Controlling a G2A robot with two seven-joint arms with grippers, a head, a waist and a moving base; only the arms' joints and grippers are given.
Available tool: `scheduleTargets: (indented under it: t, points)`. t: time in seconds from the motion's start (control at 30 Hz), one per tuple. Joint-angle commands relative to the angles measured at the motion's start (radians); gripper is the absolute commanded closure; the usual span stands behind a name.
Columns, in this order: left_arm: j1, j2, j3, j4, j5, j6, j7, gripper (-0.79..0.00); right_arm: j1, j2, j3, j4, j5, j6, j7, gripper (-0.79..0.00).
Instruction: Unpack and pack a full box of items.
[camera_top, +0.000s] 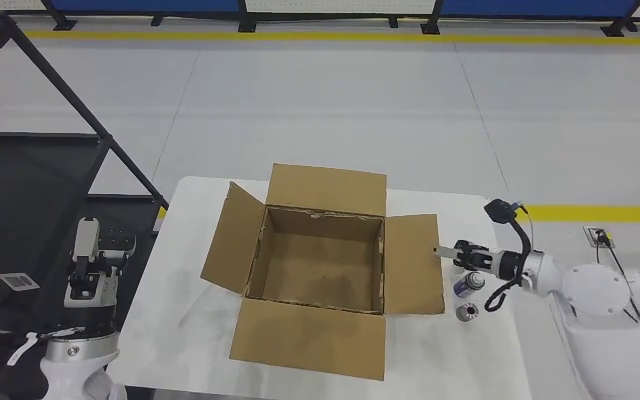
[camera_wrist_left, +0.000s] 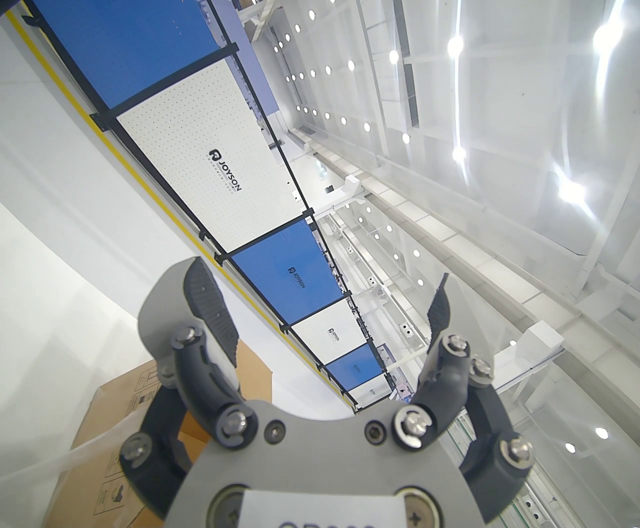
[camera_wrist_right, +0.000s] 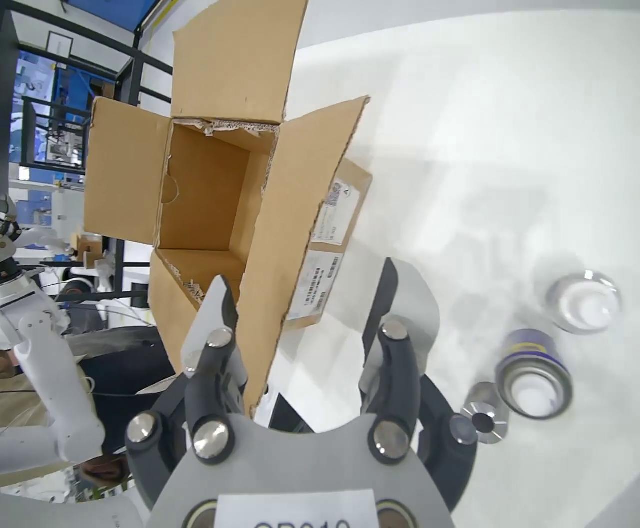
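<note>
Four flaps spread wide, the brown cardboard box (camera_top: 325, 190) sits mid-tabletop (camera_top: 190, 320) in the top view, and no items can be seen inside it. At the box's 3 o'clock, the right claw (camera_top: 440, 250) meets the outer edge of the right-hand flap. A blue-labelled metal can (camera_top: 465, 285) and a round clear container (camera_top: 466, 313) stand upright at about 4 o'clock of the box, close together, on the white surface just beside that flap. The left claw (camera_top: 88, 230) is off the tabletop at the box's 9 o'clock, well apart from the carton.

In the left wrist view, the left claw (camera_wrist_left: 320, 277) points up toward the ceiling lights, its fingers (camera_wrist_left: 207, 305) spread apart and holding nothing. A corner of the box (camera_wrist_left: 125, 400) shows beyond it.

In the right wrist view, the right claw (camera_wrist_right: 305, 275) is parted, with the flap's corner lying between its fingers (camera_wrist_right: 215, 320). Whether they touch the cardboard cannot be told. The box (camera_wrist_right: 210, 200) shows a bare inner wall. The can (camera_wrist_right: 532, 375) and the clear container (camera_wrist_right: 585, 302) stand side by side on the tabletop (camera_wrist_right: 475, 125), near the claw.
</note>
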Motion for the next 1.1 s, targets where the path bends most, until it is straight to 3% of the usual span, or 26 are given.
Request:
scheduleTargets:
  t: [0.0,0.2,0.4,0.63,1.0,1.07]
  points:
    - [0.000,0.000,0.000,0.000,0.000,0.000,0.000,-0.785,-0.079,0.009,0.055,-0.074,-0.071,-0.022,-0.048,-0.785]
    - [0.000,0.000,0.000,0.000,0.000,0.000,0.000,-0.785,-0.344,0.027,0.191,-0.228,-0.250,-0.131,-0.151,-0.785]
    - [0.000,0.000,0.000,0.000,0.000,0.000,0.000,-0.785,-0.467,0.033,0.197,-0.250,-0.405,-0.149,-0.177,-0.785]
    - [0.000,0.000,0.000,0.000,0.000,0.000,0.000,-0.785,-0.417,0.030,0.087,-0.207,-0.555,-0.023,-0.151,-0.785]
    - [0.000,0.000,0.000,0.000,0.000,0.000,0.000,-0.785,-0.268,0.022,-0.052,-0.073,-0.589,0.012,-0.098,-0.785]
    - [0.000,0.000,0.000,0.000,0.000,0.000,0.000,-0.785,-0.251,0.021,-0.064,-0.046,-0.574,0.008,-0.090,-0.702]
